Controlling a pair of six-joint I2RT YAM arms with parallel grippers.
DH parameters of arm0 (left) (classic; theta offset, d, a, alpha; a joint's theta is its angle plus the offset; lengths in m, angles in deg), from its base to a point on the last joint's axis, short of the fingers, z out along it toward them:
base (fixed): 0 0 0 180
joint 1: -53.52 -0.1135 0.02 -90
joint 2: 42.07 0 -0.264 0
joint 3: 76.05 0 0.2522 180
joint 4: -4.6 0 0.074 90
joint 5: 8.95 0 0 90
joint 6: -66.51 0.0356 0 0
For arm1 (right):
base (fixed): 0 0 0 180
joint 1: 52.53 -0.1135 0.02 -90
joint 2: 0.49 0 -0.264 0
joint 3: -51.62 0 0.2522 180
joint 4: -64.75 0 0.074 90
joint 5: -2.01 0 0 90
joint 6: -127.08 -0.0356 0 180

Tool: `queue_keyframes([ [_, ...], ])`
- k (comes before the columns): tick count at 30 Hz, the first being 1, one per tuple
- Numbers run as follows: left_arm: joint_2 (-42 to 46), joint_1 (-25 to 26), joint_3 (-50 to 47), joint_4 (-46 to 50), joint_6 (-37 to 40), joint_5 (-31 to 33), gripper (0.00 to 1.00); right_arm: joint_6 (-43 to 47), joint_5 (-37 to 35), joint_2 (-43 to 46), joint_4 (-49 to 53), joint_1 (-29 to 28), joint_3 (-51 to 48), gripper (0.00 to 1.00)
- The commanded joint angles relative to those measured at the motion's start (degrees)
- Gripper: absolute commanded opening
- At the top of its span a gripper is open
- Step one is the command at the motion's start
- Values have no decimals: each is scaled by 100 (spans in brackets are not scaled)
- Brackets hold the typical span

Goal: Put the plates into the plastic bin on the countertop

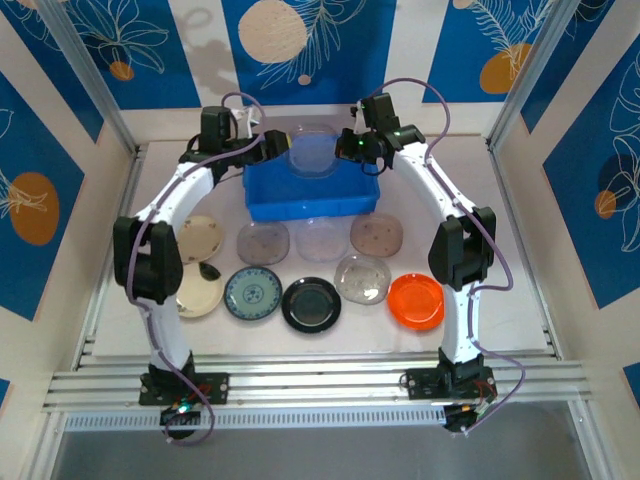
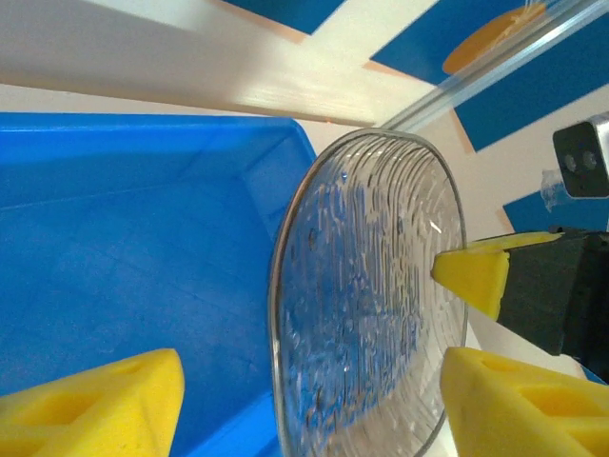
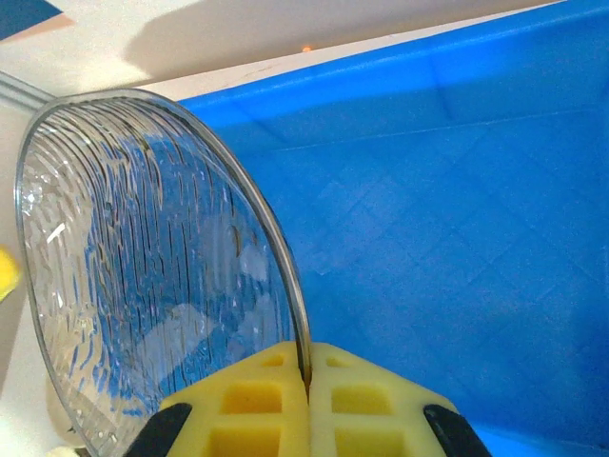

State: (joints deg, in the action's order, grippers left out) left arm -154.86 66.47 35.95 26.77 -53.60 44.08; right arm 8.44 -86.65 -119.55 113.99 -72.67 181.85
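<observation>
Plates point(image 1: 322, 238) lie in two rows on the countertop point(image 1: 515, 230), on the near side of the plastic bin point(image 1: 312, 195). In the row next to the bin there are four pale and translucent ones. In the row farther from it there are a cream plate point(image 1: 198, 292), a teal-patterned plate point(image 1: 253, 293), a black plate point(image 1: 311, 304), a clear one and an orange plate point(image 1: 415, 300). In the overhead view a clear ribbed plate point(image 1: 315, 152) is held above the bin's far edge, with the left gripper point(image 1: 278, 146) on one side of it and the right gripper point(image 1: 350, 148) on the other.

In the left wrist view the clear ribbed plate point(image 2: 366, 295) stands nearly on edge over the bin's blue floor point(image 2: 133, 248). The left gripper point(image 2: 309, 381) has its yellow fingers spread wide. One is well clear of the plate and the other is close by its lower rim, so they are not clamping it. The right gripper's yellow fingertip point(image 2: 471, 274) presses against the plate's face near the rim.

In the right wrist view the right gripper point(image 3: 306, 400) has its two yellow pads pressed together on the rim of the clear ribbed plate point(image 3: 143, 257). It pinches the plate upright over the inside of the bin point(image 3: 457, 228).
</observation>
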Motion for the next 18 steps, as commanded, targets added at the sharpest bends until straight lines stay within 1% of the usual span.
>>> queue_keyframes([
  [1, -313, 157, 474, 239, -38, -212, 63, -154, 552, 120, -315, 84, -239, 0],
  [2, -393, 168, 545, 251, -72, -222, 59, -167, 586, 120, -323, 104, -255, 0],
  [4, -559, 189, 672, 258, -223, -193, 47, -177, 593, 103, -306, 148, -262, 0],
  [8, -839, 232, 987, 454, -287, -101, 15, -253, 575, 72, -277, 270, -286, 0],
  [9, -926, 249, 1106, 523, -282, -83, 6, -272, 606, 55, -279, 304, -282, 0],
  [10, -1005, 273, 1204, 579, -293, -57, 0, -290, 626, 42, -279, 331, -276, 0],
  [14, -1224, 370, 1409, 631, -327, 11, 0, -278, 662, -7, -305, 392, -299, 0],
  [17, -1316, 426, 1460, 687, -304, 178, 0, -224, 623, -85, -235, 420, -240, 0],
  [18, -1361, 449, 1490, 765, -292, 319, 0, -208, 576, -112, -196, 426, -224, 0],
])
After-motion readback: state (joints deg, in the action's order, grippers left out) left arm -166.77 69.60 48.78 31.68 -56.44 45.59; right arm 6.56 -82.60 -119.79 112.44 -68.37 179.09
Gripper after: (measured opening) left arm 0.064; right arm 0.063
